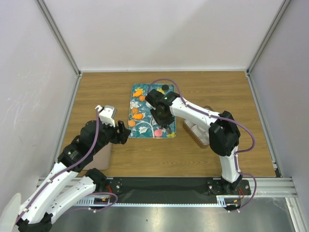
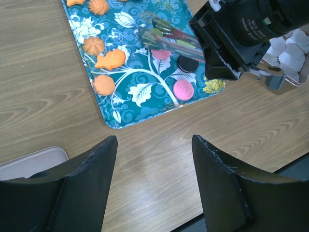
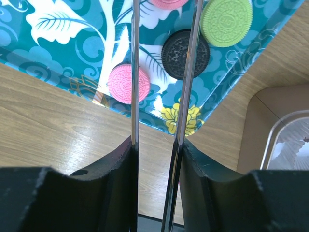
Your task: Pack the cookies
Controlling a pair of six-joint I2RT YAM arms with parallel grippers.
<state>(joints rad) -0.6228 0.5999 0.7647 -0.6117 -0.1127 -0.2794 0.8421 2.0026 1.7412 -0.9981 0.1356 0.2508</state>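
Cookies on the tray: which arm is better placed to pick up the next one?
Right. The right tool grips tongs whose blades hang over the tray, the black cookie showing between them. The left tool is open and empty, over the table short of the tray.

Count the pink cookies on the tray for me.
2. One pink cookie lies by the tray's near edge; the other sits just beyond it, beside a black cookie. The right arm may hide more.

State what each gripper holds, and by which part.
The right gripper clamps the tongs across both arms, well back from their tips. The left gripper is open, holding nothing.
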